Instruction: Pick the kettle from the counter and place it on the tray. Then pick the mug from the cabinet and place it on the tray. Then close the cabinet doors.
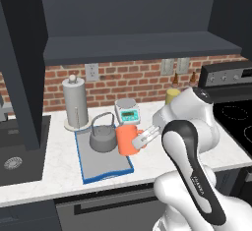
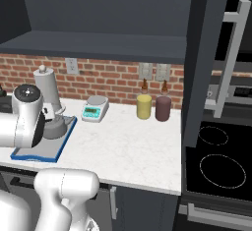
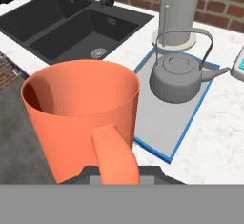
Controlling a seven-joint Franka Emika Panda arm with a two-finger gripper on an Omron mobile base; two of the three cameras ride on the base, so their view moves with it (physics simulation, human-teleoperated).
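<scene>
The jaws (image 1: 145, 139) are clenched on the loop handle of the orange mug (image 1: 127, 139), holding it upright short of the near right corner of the blue-rimmed tray (image 1: 106, 172). The tray's bare grey floor lies beyond the mug, the squat grey kettle (image 1: 103, 137) standing just beside it to the left, on the tray's far end

Tabletop scene from behind the arm, right side.

Blue-rimmed tray (image 2: 59, 146) lies at left on the white tabletop (image 2: 128, 151), with the grey kettle (image 2: 55, 127) on it, partly hidden by the white arm (image 2: 22, 122). Paper-towel holder (image 2: 47, 90) stands behind the tray by the brick wall (image 2: 113, 80); white scale (image 2: 95, 108) just right of it. Yellow canister (image 2: 143, 106) and maroon canister (image 2: 163, 108) stand side by side near the wall. An open navy cabinet door (image 2: 199, 53) with silver bar handle (image 2: 230, 53) hangs over the black stovetop (image 2: 216, 163).
</scene>
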